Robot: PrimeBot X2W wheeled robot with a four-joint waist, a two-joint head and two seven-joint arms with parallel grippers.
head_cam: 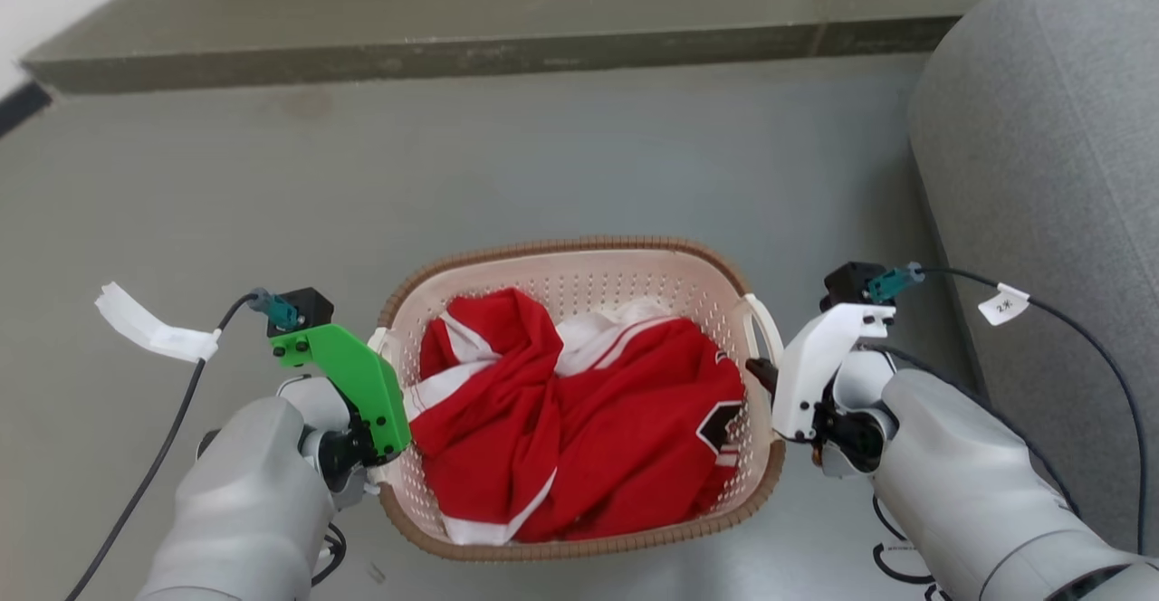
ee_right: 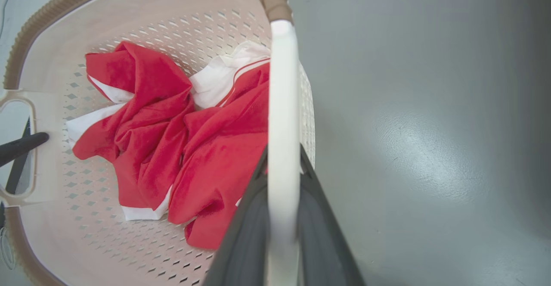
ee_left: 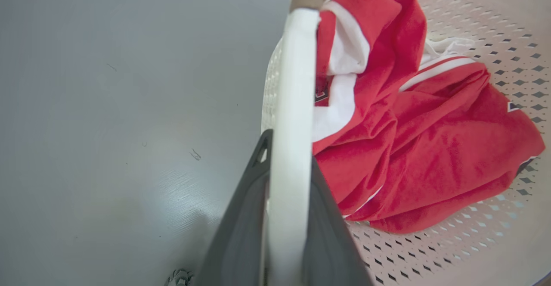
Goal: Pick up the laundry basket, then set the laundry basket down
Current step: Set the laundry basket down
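Head view: the laundry basket [head_cam: 579, 252], loaded with a crumpled red-and-white garment [head_cam: 589, 420], sits over the grey floor [head_cam: 543, 157], well short of the dark ledge [head_cam: 453, 53] at the floor's far edge and near the grey sofa [head_cam: 1041, 130] on its right side. The left gripper [head_cam: 387, 375] and right gripper [head_cam: 762, 373] meet it at either end. A cable tag [head_cam: 1003, 304] reads "2" and an unclear mark; the garment's emblem [head_cam: 720, 424] cannot be read. Left wrist view: the left gripper [ee_left: 288, 148] pinches the white left handle [ee_left: 297, 83] between both dark fingers. Right wrist view: the right gripper [ee_right: 282, 156] clamps the right handle [ee_right: 282, 83] likewise. Both grasps look made; whether the basket has left the floor cannot be told, and release is yet to come.
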